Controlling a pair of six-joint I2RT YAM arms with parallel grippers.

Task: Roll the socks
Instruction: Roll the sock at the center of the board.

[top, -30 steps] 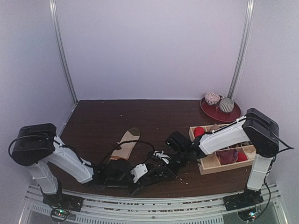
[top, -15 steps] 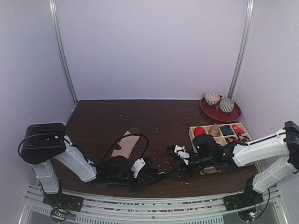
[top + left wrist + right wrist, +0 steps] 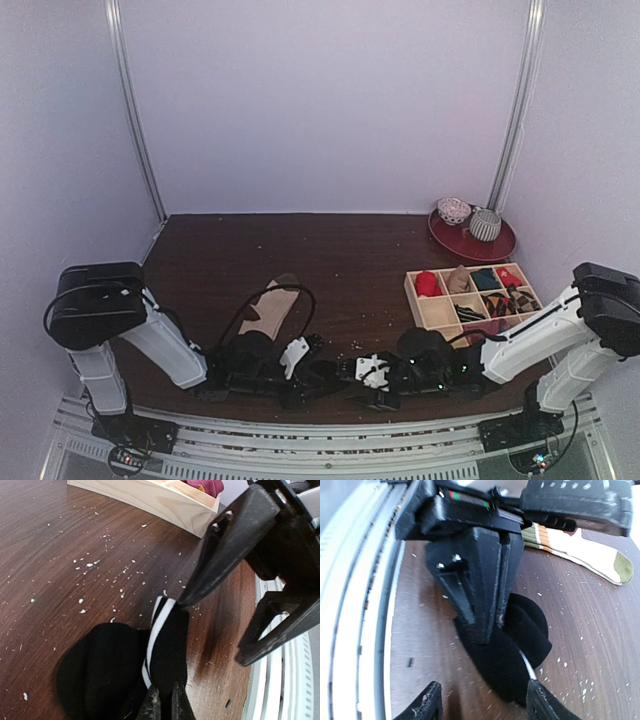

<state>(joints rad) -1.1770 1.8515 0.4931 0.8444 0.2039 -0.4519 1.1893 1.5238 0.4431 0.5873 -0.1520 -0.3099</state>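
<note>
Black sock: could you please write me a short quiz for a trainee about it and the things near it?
1. True or false: the left fingers are shut on the black sock.
2. The right fingers are: A open; B shut on the sock; C shut and empty.
3. Fill in: the tan sock lies on the ___, not in the box.
Key: 1 true; 2 A; 3 table.

Table (image 3: 350,250), tan sock (image 3: 268,310), black sock (image 3: 105,672), seemingly crumbs (image 3: 85,565)
</note>
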